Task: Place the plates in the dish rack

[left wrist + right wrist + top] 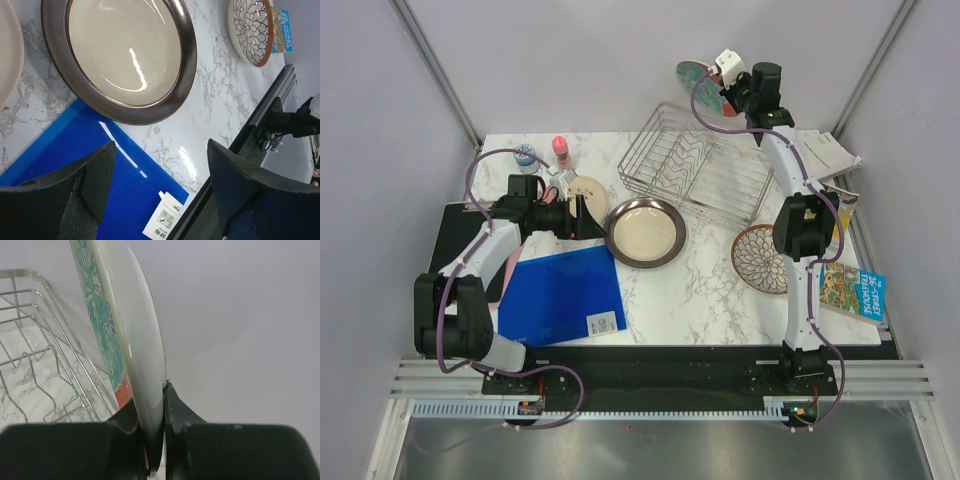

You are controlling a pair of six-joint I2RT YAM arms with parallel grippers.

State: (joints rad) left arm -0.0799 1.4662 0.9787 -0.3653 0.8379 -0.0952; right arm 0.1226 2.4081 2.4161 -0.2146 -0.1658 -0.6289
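- Dish rack (685, 155): sits askew to the arm. A crooked descent could clip its rim or straddle two dividers.
- Red-orange plate (132, 340): upright, aloft near the rack's far edge, pinched at its rim by the right gripper (152, 410). Thin hold, so it may pivot or slip.
- Left gripper (161, 147): fingers spread, nothing held, over the blue folder (90, 170).
- Plate's lower edge is hidden. Clearance above the wires is probably small, but unreadable.

Round ceramic plates, four: red-orange plate with teal flowers (689, 72), cream plate with dark brown rim (645, 232), cream-pink plate (592, 188), white plate with dark petals (760, 258). Silver wire dish rack (720, 177), one. Flat blue plastic folder (565, 297), one. Colourful printed book (852, 292), one.
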